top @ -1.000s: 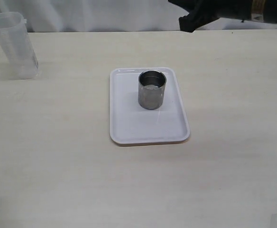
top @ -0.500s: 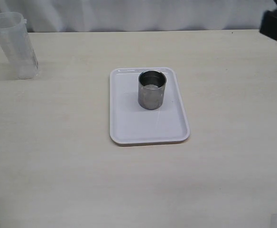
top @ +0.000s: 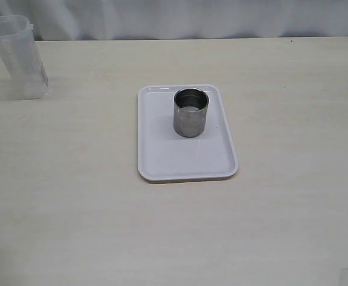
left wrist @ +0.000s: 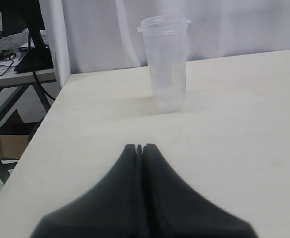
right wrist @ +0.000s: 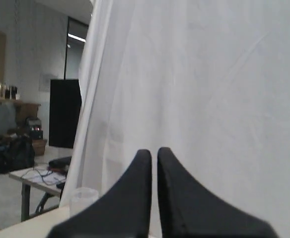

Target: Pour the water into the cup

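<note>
The steel cup [top: 191,111] stands upright on the far part of a white tray [top: 180,161] mid-table. The tall transparent container [top: 19,56] stands at the far left; it also shows in the left wrist view [left wrist: 165,64] and faintly in the right wrist view [right wrist: 83,198]. I cannot make out water in it. My left gripper [left wrist: 139,147] is shut and empty, low over the table, well short of the container. My right gripper [right wrist: 154,151] is shut and empty, raised and facing the white curtain. Neither gripper shows in the exterior view.
A white curtain [top: 180,18] hangs behind the table's far edge. In the left wrist view the table's side edge [left wrist: 33,148] drops off to a floor with another desk [left wrist: 16,69] and cables beyond.
The right arm, seen at the top right of the exterior view a second ago, has drawn off to the right and left that view. Cup, tray and container have not moved.
</note>
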Controlling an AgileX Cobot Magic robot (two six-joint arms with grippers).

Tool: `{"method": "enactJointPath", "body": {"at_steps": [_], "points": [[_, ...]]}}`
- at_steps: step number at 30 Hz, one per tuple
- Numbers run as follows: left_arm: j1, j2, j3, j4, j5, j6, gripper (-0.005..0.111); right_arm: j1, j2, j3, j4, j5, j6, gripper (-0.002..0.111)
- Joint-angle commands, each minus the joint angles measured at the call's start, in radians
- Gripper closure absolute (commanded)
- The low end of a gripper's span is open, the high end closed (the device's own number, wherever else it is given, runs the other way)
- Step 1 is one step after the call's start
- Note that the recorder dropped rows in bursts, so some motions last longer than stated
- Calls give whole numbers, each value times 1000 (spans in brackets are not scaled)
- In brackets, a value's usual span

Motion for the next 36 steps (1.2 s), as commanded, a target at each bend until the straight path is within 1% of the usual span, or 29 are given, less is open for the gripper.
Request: {"method": "enactJointPath", "body": {"at_steps": [1, 5, 21, 24, 25, 26, 30, 32, 34, 35, 36], "points": [[0, -2, 2, -4, -11, -5, 107, -4, -120, 7, 7, 6, 29, 104], [0, -2, 2, -4, -11, -5, 107, -4, -204, 7, 7, 6, 29, 104], [0, -2, 2, -4, -11, -5, 107, -2, -204, 5, 10, 7, 26, 104], [0, -2, 2, -4, -11, -5, 107, -2, -204, 36, 17, 30, 1, 104], [0, -2, 2, -4, -11, -5, 107, -2, -204, 58, 85, 30, -40, 104], [0, -2, 2, -4, -11, -5, 107, -2, -204, 83, 202, 30, -154, 104], [0, -2, 2, -4, -11, -5, 107, -2, -204, 216, 803, -32, -784, 104], [0, -2, 2, -4, -11, -5, 107, -2, -204, 299, 1043, -39, -1061, 104], [0, -2, 2, -4, -11, -5, 107, -2, -204, 367, 1169, -39, -1220, 104], [0, -2, 2, -4, -11, -5, 107, -4, -204, 414, 1254, -37, -1342, 104], [0, -2, 2, -4, -11, -5, 107, -4, -204, 439, 1308, -37, -1385, 104]]}}
